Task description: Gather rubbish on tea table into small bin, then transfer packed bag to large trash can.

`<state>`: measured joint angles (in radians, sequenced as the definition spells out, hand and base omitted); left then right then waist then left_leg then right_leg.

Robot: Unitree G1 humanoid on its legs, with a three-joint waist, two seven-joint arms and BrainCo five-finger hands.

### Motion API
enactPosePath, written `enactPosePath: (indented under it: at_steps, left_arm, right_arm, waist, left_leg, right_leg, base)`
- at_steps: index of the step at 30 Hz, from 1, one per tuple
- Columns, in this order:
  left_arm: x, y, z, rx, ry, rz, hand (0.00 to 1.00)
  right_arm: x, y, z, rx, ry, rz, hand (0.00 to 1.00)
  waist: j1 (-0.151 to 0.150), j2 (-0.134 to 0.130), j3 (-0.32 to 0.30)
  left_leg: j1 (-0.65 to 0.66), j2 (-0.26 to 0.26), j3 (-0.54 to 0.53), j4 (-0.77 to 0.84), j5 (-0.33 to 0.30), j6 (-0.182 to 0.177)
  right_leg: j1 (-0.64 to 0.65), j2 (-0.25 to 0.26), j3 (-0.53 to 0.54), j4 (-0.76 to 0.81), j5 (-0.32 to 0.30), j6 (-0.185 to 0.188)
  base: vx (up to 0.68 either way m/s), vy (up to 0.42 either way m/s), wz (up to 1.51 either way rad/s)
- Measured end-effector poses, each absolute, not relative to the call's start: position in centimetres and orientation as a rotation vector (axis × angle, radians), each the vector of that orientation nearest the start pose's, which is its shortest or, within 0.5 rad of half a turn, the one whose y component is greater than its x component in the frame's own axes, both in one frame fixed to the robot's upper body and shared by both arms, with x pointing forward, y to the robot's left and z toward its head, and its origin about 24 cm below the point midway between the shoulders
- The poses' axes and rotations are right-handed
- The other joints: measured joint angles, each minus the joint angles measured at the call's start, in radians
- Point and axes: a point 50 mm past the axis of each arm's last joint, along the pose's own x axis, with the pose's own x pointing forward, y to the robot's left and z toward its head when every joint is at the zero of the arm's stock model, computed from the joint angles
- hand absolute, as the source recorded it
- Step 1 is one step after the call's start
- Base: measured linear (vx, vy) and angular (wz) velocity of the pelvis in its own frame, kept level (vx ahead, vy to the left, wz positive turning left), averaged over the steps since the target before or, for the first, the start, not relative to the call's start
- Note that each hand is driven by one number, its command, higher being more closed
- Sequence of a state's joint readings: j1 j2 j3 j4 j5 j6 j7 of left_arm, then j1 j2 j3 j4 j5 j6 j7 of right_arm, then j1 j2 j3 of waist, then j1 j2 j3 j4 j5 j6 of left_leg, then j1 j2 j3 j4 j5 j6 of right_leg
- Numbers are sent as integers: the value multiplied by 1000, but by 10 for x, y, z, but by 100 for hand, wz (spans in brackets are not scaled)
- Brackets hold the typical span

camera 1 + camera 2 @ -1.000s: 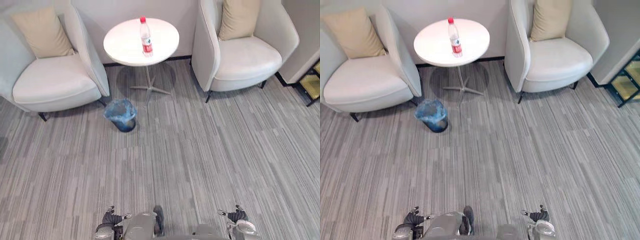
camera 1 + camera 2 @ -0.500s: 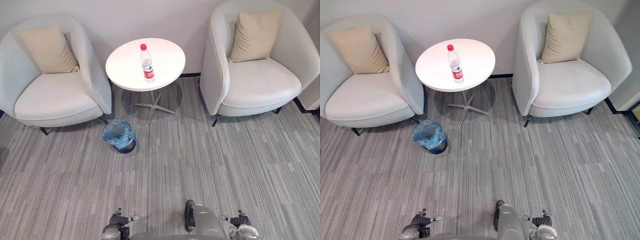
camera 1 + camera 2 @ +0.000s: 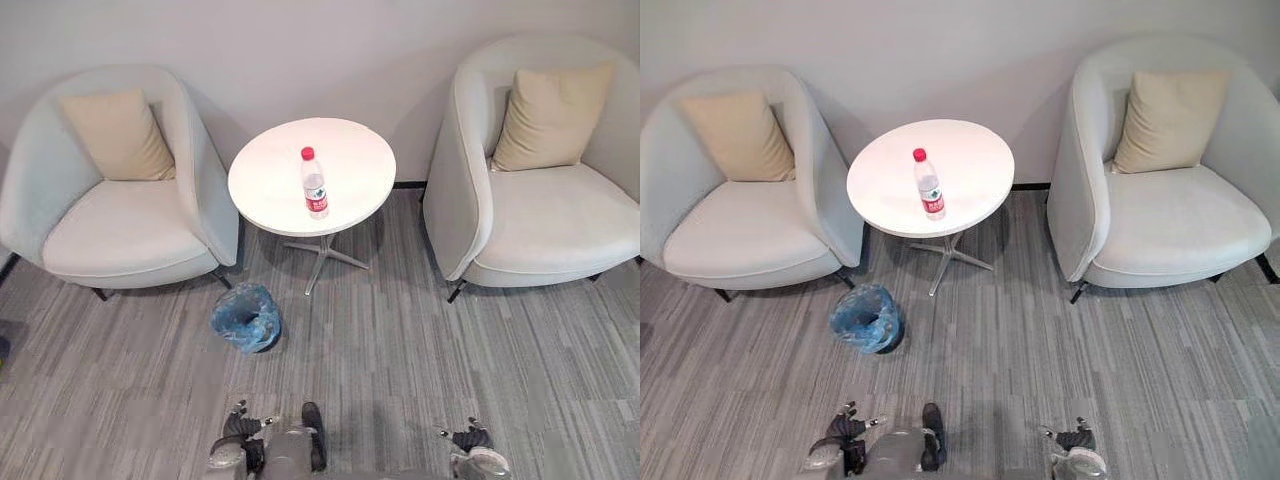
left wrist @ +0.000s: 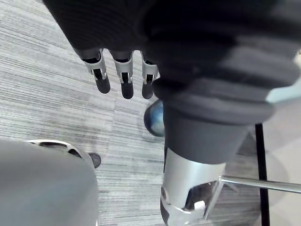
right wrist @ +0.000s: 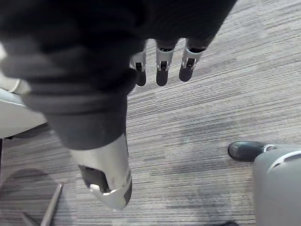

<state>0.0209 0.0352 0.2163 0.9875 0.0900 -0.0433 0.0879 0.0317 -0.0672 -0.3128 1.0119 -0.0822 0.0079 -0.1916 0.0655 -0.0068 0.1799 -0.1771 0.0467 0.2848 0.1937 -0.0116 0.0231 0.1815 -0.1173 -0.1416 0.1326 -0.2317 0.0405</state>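
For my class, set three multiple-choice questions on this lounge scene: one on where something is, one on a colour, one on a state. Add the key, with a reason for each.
1. Where is the small bin?
A. On a cushion
B. On the carpet, between the robot and the table
C. On the seat of the right armchair

2. What colour is the cap of the bottle?
A. Blue
B. Red
C. White

3. How are the left hand and the right hand?
A. Both open, holding nothing
B. Both curled round the bottle
C. One shut on the bin's bag

Key:
1 B, as the small bin stands on the carpet on the near side of the table's foot.
2 B, as the cap on the upright bottle is red.
3 A, as each wrist view shows straight fingers with bare carpet beyond them.
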Motion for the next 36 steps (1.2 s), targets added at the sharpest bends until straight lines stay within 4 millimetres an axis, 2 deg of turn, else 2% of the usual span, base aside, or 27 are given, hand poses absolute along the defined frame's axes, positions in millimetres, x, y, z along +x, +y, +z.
enactPosePath:
  at_steps: [1, 2, 4, 5, 6, 7, 8, 9, 10, 12, 13, 14, 15, 16, 18, 19, 20, 21, 22, 23, 24, 25, 28, 29, 30, 33, 36]
  left_arm:
    - [132, 197, -147, 54, 959, 257, 0]
    - [131, 197, -148, 58, 962, 253, 0]
    - [131, 198, -148, 67, 965, 249, 0]
    - [128, 199, -149, 96, 985, 224, 0]
    - [127, 199, -150, 108, 993, 211, 0]
    - [126, 199, -150, 108, 997, 211, 0]
    - [125, 198, -151, 107, 1006, 212, 0]
    - [124, 198, -151, 104, 1011, 214, 0]
    - [123, 198, -152, 102, 1012, 216, 0]
    - [125, 194, -152, 87, 1008, 216, 0]
    - [123, 192, -153, 77, 1014, 220, 0]
    - [120, 193, -153, 76, 1019, 224, 0]
    - [118, 195, -154, 78, 1024, 229, 0]
    - [115, 188, -156, 41, 1037, 239, 0]
    - [113, 183, -157, 15, 1043, 246, 0]
    - [114, 181, -157, 8, 1043, 241, 0]
    - [115, 178, -157, 2, 1038, 238, 0]
    - [119, 181, -155, -2, 1019, 252, 0]
    - [120, 181, -154, -4, 1015, 256, 0]
    - [119, 182, -154, -4, 1014, 259, 0]
    - [120, 181, -154, -6, 1009, 259, 0]
    - [120, 181, -154, -6, 1009, 258, 0]
    - [122, 180, -153, -7, 1004, 256, 0]
    - [122, 178, -153, -10, 1003, 253, 0]
    - [122, 176, -154, -14, 1007, 247, 0]
    - [120, 180, -154, 6, 1012, 245, 0]
    - [119, 181, -154, 14, 1016, 242, 0]
  right_arm:
    - [111, -227, -151, -81, 1051, -465, 0]
    - [112, -230, -150, -91, 1046, -466, 0]
    - [115, -232, -148, -101, 1033, -464, 0]
    - [114, -230, -149, -113, 1041, -447, 0]
    - [108, -230, -150, -115, 1055, -442, 0]
    - [106, -230, -151, -117, 1059, -438, 0]
    - [106, -229, -151, -115, 1060, -427, 0]
    - [108, -229, -150, -115, 1054, -425, 0]
    - [109, -229, -150, -115, 1052, -425, 0]
    - [112, -229, -149, -116, 1038, -426, 0]
    - [111, -229, -149, -116, 1038, -426, 0]
    - [110, -229, -149, -114, 1041, -426, 0]
    - [107, -228, -150, -111, 1051, -426, 0]
    - [105, -230, -151, -116, 1060, -431, 0]
    - [108, -230, -150, -114, 1050, -430, 0]
    - [108, -229, -150, -110, 1050, -432, 0]
    - [104, -227, -151, -104, 1058, -432, 0]
    - [99, -226, -153, -106, 1068, -429, 0]
    - [100, -226, -152, -105, 1064, -430, 0]
    - [100, -226, -152, -103, 1062, -432, 0]
    - [99, -226, -152, -90, 1062, -442, 0]
    - [100, -225, -151, -87, 1055, -443, 0]
    - [103, -223, -150, -73, 1039, -444, 0]
    - [103, -223, -150, -71, 1040, -446, 0]
    - [103, -229, -149, -84, 1033, -455, 0]
    - [100, -222, -151, -71, 1050, -446, 0]
    - [100, -219, -152, -64, 1051, -441, 0]
  waist:
    - [4, -14, -2]
    - [5, -14, -3]
    - [7, -13, -3]
    - [-4, -13, -4]
    - [-3, -13, -4]
    - [-4, -12, -3]
    - [-8, -9, -2]
    - [-25, -2, -2]
    - [-29, 2, -1]
    - [-31, 19, 5]
    - [-34, 20, 4]
    - [-34, 13, 0]
    - [-39, -7, -6]
    - [-42, 24, -14]
    - [-36, 38, -19]
    - [-51, 48, -17]
    - [-52, 49, -17]
    - [-49, 44, -14]
    - [-46, 44, -14]
    - [-44, 38, -11]
    - [-43, 44, -10]
    - [-42, 46, -10]
    - [-32, 50, -13]
    - [-24, 55, -16]
    - [-23, 74, -28]
    - [-21, 38, -35]
    - [-21, 34, -39]
  left_leg:
    - [0, -13, 10, 23, -37, 9]
    - [12, -22, 13, 33, -68, 14]
    - [66, -46, 21, 20, -116, 19]
    - [132, -70, 12, 4, -157, 21]
    - [184, -84, 6, 2, -173, 31]
    - [204, -87, 1, -1, -180, 34]
    - [243, -91, -17, -15, -182, 34]
    - [270, -85, -40, -25, -182, 35]
    - [279, -77, -49, -26, -182, 35]
    - [320, -46, -80, -36, -183, 33]
    - [334, -31, -101, -40, -188, 23]
    - [339, -31, -110, -40, -195, 8]
    - [345, -40, -136, -40, -213, -24]
    - [356, -7, -169, -41, -231, -54]
    - [354, 27, -172, -27, -222, -70]
    - [341, 47, -176, 22, -221, -77]
    - [315, 63, -175, 104, -221, -83]
    - [231, 105, -167, 317, -204, -115]
    - [200, 124, -158, 394, -204, -129]
    - [164, 155, -128, 486, -204, -128]
    - [134, 185, -82, 540, -207, -123]
    - [119, 193, -63, 541, -210, -117]
    - [85, 193, -23, 398, -212, -100]
    - [83, 182, -28, 273, -185, -98]
    - [100, 160, -53, 138, -100, -107]
    - [142, 109, -44, 59, -74, -94]
    - [163, 79, -30, 21, -67, -83]
  right_leg:
    - [-3, -19, 19, 26, 0, 1]
    - [-17, -28, 39, 79, -3, 5]
    - [-105, -53, 100, 330, -9, 48]
    - [-220, -80, 138, 625, 35, 161]
    - [-300, -89, 149, 798, 11, 157]
    - [-326, -93, 140, 837, 0, 149]
    - [-373, -92, 112, 867, -18, 122]
    - [-412, -80, 80, 840, -45, 96]
    - [-429, -69, 72, 811, -56, 78]
    - [-464, -18, 61, 628, -67, 53]
    - [-467, 5, 72, 472, -44, 46]
    - [-462, 16, 87, 390, -7, 41]
    - [-459, 15, 110, 299, 135, 22]
    - [-450, 37, 88, 317, 136, -11]
    - [-441, 57, 67, 318, 101, -33]
    - [-407, 65, 37, 299, 90, -46]
    - [-372, 72, 22, 276, 84, -54]
    - [-306, 80, -2, 237, 75, -65]
    - [-283, 82, -16, 227, 72, -69]
    - [-256, 87, -26, 216, 67, -74]
    - [-228, 90, -31, 200, 62, -76]
    - [-215, 89, -31, 191, 61, -75]
    - [-198, 76, -21, 178, 55, -62]
    - [-195, 75, -16, 183, 51, -52]
    - [-208, 78, -11, 204, 38, -30]
    - [-201, 42, 9, 179, 42, 1]
    - [-198, 22, 26, 164, 50, 13]
  base:
    - [367, 193, 9]
    - [356, 198, -7]
    - [341, 208, -12]
    - [513, 241, 14]
    - [533, 208, 31]
    - [478, 99, 36]
    - [382, 16, 49]
    - [369, -13, 54]
    - [346, -75, 52]
    - [364, -165, 55]
    - [317, -191, 65]
    - [334, -225, 70]
    - [363, -228, 59]
    - [439, -297, 42]
    - [322, -263, 23]
    - [252, -252, 43]
    - [277, -289, 63]
    - [206, -226, 49]
    - [168, -192, 37]
    - [135, -132, 17]
    - [108, -102, 11]
    - [84, -51, 5]
    - [79, 41, -7]
    - [127, 154, -3]
    - [139, 172, 0]
    - [112, 135, 0]
    - [32, 111, -9]
